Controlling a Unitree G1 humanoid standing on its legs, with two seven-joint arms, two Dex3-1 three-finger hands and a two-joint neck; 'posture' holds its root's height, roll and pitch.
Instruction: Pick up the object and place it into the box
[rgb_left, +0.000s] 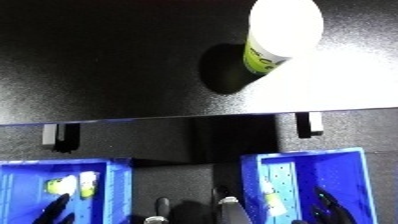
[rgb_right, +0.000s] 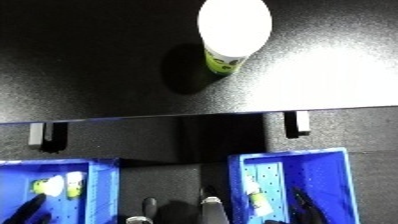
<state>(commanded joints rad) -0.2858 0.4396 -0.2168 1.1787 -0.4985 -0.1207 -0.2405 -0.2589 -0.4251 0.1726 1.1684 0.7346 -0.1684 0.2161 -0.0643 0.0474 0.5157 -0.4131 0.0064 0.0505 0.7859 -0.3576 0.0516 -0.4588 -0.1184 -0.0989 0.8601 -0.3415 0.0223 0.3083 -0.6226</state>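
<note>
**Bottle standing far up the tabletop, hands barely showing at bottom edge**

Much is sitting hidden here. The white cap of the bottle (rgb_left: 282, 31) is blowing out under glare, so cap detail is unreadable; only a strip of yellow-green label is showing below it. Top of the bottle is getting cut off by the upper frame edge. Two blue bins are sitting low in view, both cropped by the bottom edge: left bin (rgb_left: 114, 175) and right bin (rgb_left: 355, 165). Yellowish-white items inside each are too blurred to identify.

Dark finger shapes are poking up along the bottom edge. Left hand (rgb_left: 55, 207) is overlapping the left bin; right hand (rgb_left: 327, 202) is overlapping the right bin. Can't tell whether either is clenched or released, too little showing. More dark shapes betw. the bins aren't readable.

The black tabletop (rgb_left: 107, 70) is lying open around the bottle, w/ its near edge running across mid-frame and two small brackets hanging under it.

Bottle is standing upright, well apart from both hands, beyond the tabletop edge, nearer the right side.
</note>
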